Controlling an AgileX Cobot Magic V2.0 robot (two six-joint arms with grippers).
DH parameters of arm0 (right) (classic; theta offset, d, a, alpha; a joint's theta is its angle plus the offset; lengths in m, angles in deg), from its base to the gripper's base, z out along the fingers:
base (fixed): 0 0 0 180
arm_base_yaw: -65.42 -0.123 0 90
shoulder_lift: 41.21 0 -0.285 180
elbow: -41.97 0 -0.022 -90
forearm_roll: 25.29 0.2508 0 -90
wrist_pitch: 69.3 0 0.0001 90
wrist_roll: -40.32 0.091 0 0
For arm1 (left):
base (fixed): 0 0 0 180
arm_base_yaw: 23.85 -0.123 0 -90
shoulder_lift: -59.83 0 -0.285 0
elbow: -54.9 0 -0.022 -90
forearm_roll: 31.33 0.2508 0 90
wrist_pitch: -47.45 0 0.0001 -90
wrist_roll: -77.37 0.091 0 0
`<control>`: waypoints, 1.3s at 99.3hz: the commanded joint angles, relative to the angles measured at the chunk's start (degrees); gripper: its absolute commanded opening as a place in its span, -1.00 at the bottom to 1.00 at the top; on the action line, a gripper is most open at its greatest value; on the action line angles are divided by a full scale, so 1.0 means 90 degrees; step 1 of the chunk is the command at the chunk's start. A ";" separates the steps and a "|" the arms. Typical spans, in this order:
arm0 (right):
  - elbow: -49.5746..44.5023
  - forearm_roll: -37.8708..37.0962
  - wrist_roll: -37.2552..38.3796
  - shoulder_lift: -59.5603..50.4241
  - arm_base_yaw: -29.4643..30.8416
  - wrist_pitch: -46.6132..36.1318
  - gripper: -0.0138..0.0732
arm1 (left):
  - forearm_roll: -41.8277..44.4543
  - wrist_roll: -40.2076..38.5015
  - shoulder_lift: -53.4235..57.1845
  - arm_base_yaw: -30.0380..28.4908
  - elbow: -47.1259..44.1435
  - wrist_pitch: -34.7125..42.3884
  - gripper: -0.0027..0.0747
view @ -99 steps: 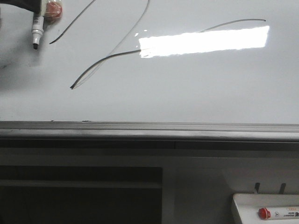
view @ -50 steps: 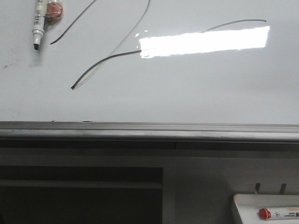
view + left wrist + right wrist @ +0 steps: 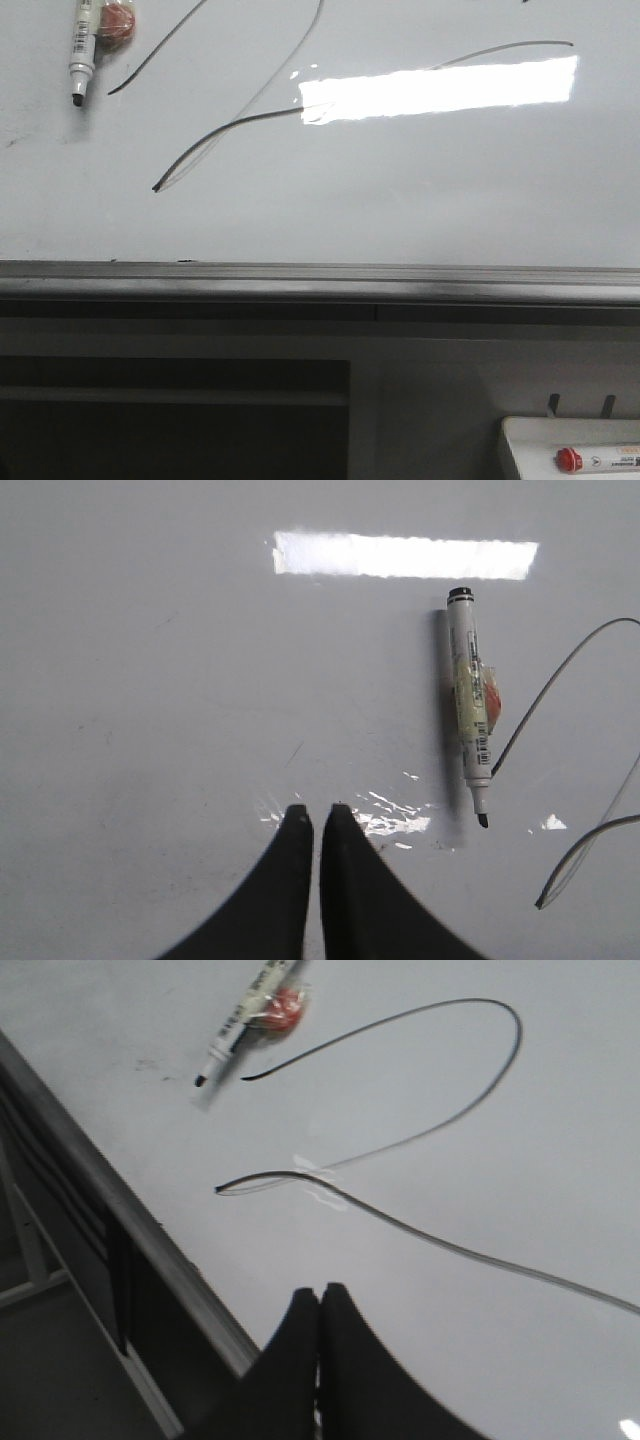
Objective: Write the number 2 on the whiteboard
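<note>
Whiteboard [image 3: 420, 190] w/ number 2 [image 3: 400, 1110] drawn; both tools closed, empty.

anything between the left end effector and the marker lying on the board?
Nothing solid. In the left wrist view, only bare whiteboard with glare flecks separates the shut left end effector from the marker.

Surface: glossy whiteboard [image 3: 420, 200], grey rail along near edge.
Lying on it: uncapped marker [image 3: 79, 50], beside drawn number 2 [image 3: 250, 118].

Thin dk-grey number 2 [image 3: 440, 1130], loose curve w/ long wavy base, on glossy whiteboard [image 3: 400, 200].
</note>
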 commanded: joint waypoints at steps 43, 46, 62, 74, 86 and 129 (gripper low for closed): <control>0.0231 -0.0008 -0.0078 0.0063 0.0024 0.0461 -0.85 | 0.0018 -0.0026 -0.0026 -0.0023 0.0145 0.0357 -0.97; 0.0231 -0.0008 -0.0078 0.0080 0.0024 0.0461 -0.85 | 0.0018 -0.0026 -0.0026 -0.0023 0.0145 0.0357 -0.97; 0.0231 -0.0008 -0.0078 0.0161 0.0024 0.0461 -0.85 | 0.0018 -0.0026 -0.0026 -0.0023 -0.0070 0.0383 -0.97; 0.0231 -0.0008 -0.0078 0.0192 0.0024 0.0461 -0.85 | 0.0018 -0.0026 -0.0019 -0.0023 -0.0584 0.0383 -0.97; 0.0231 -0.0008 -0.0078 0.0192 0.0024 0.0461 -0.85 | 0.0016 -0.0022 0.0310 0.0114 -0.1179 0.0328 -0.98; 0.0231 -0.0008 -0.0078 0.0192 0.0024 0.0461 -0.85 | -0.2768 0.2690 0.1630 -0.0301 -0.2706 0.3182 -0.98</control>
